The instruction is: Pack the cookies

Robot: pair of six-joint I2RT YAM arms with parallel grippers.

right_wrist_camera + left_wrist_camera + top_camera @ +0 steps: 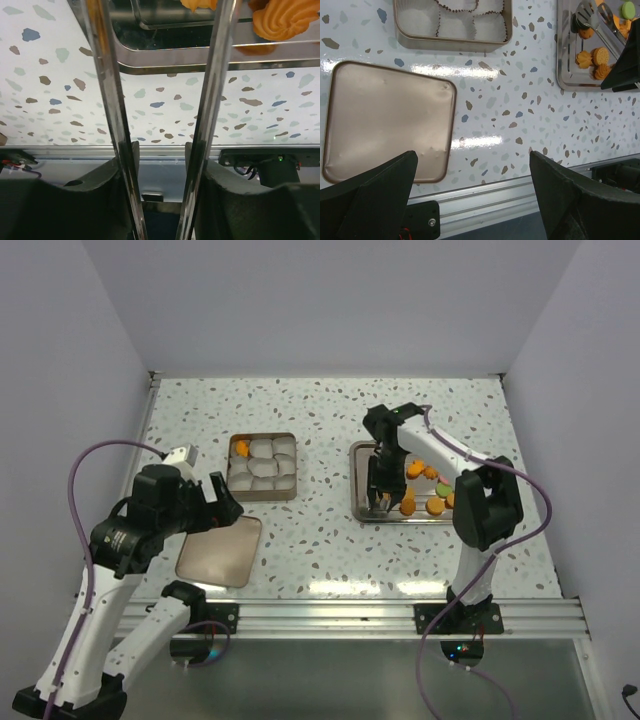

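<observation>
**Cookie-packing station: two arms, current holdings**

Right gripper [161, 150]: clenched on steel tongs [112, 100], with one black finger [100, 200] pressed to the outside of each blade. The blades stand apart with nothing between them, and they cross the near rim of the steel tray [200, 55] (tips out of frame in the wrist view).

Cookies [420, 490]: a loose group on that tray, mostly orange with one green, at 3 o'clock of the tongs in the top view. Two ridged orange ones lie just past the rim, beside the right blade.

Left gripper [473, 160]: released, fingers wide, holding nothing, above the speckled table [530, 115].

Copper-coloured lid [385, 125]: lies flat at 10 o'clock of that gripper in its wrist view.

Tin [450, 44]: at 12 o'clock of the lid and apart from it, lined with white paper cups [455, 22]. In the top view one orange cookie sits in the far-left cup.
</observation>
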